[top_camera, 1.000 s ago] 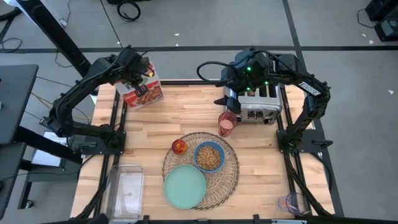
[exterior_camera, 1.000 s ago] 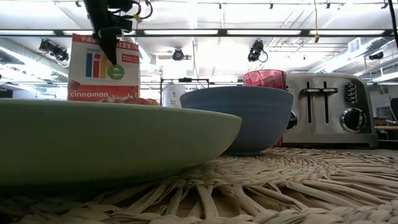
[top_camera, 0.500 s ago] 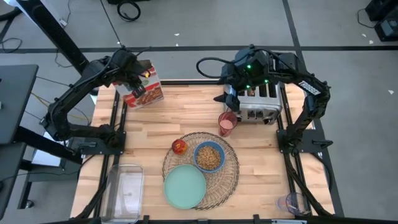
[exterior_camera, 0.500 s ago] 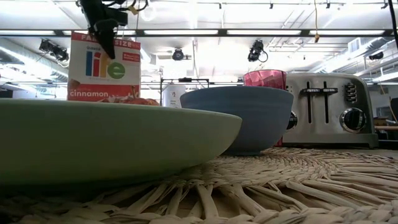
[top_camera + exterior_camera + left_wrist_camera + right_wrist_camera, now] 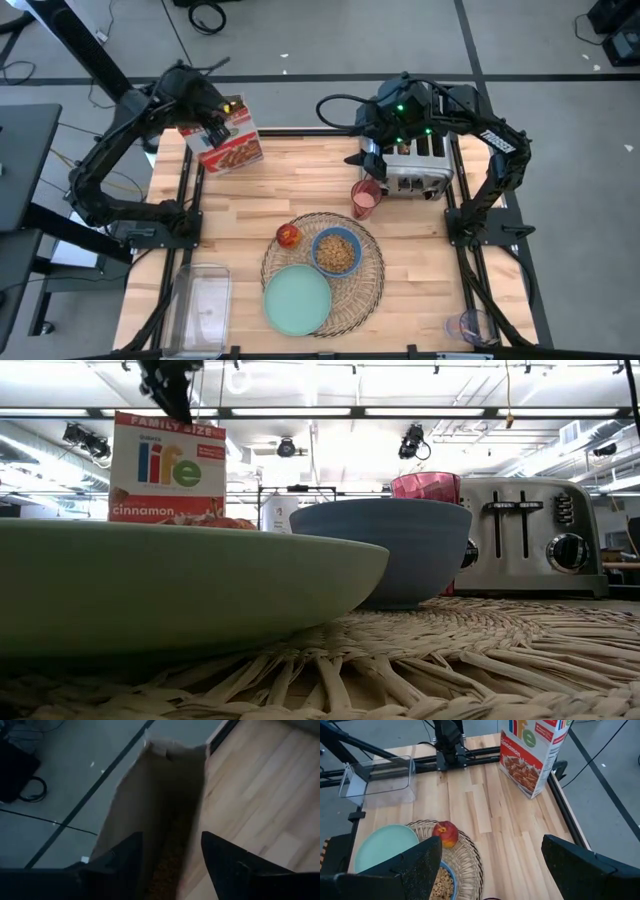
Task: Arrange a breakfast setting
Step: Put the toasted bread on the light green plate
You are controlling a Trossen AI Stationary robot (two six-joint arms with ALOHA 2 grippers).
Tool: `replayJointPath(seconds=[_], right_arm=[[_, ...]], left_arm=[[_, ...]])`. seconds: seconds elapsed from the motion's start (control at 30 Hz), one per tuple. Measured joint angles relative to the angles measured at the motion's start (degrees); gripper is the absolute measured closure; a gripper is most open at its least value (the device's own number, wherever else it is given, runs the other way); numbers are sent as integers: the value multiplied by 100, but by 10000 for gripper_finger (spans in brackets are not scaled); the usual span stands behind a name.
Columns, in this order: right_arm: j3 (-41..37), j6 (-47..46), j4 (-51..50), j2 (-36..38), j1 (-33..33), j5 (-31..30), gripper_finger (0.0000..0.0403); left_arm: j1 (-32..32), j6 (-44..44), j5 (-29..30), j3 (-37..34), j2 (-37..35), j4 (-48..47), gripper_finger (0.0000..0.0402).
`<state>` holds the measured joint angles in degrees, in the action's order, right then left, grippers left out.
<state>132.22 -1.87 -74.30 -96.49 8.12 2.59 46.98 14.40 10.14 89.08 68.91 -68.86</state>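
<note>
On the near half of the table [image 5: 420,290] lies the round woven straw placemat [image 5: 366,284], well apart from both hands and nearer the front edge than either of them. It carries the mint-green plate [image 5: 297,299] on its front left part and the blue bowl [image 5: 337,251], filled with cereal, just behind the plate on the side toward the right hand. A red apple [image 5: 288,235] sits at the mat's far left edge, beside the bowl, on the side toward the left hand. Between the mat and the right hand stands the pink cup [image 5: 365,198], directly in front of the chrome toaster [image 5: 421,170]. Over that toaster, at the far right of the table, hangs the right hand [image 5: 372,155], its two fingers [image 5: 582,865] spread wide apart with nothing between them. At the far left corner the left hand [image 5: 207,118] is raised above the top of an upright cereal box [image 5: 230,142]; its fingers [image 5: 227,862] are parted on either side of the box's open top without touching it, and cereal shows inside. Off the mat's left front side, well away from both hands, a clear plastic bin [image 5: 202,305] rests at the table's front left corner.
</note>
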Motion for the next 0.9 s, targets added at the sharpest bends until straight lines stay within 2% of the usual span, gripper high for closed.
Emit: replayJointPath(seconds=[0.13,0.33,0.47,0.53,0.7,0.9], right_arm=[[2,52,-23,0,0,-72,58],[4,-33,-421,0,1,-389,58],[4,-898,-807,17,40,-1415,58],[4,-1573,-1059,55,131,-1951,58],[7,-2745,-1585,106,391,-2707,58],[-126,-3411,-1559,112,777,-2917,58]], left_arm=[[0,-164,-424,565,2,-248,193],[-152,-750,-1672,1412,-19,-180,193],[-538,-1194,-2689,1529,-168,156,193],[-849,-1430,-2990,1457,-277,442,193],[-1666,-1847,-3049,1250,-454,1111,193],[-2485,-2130,-3043,1074,-498,1520,194]])
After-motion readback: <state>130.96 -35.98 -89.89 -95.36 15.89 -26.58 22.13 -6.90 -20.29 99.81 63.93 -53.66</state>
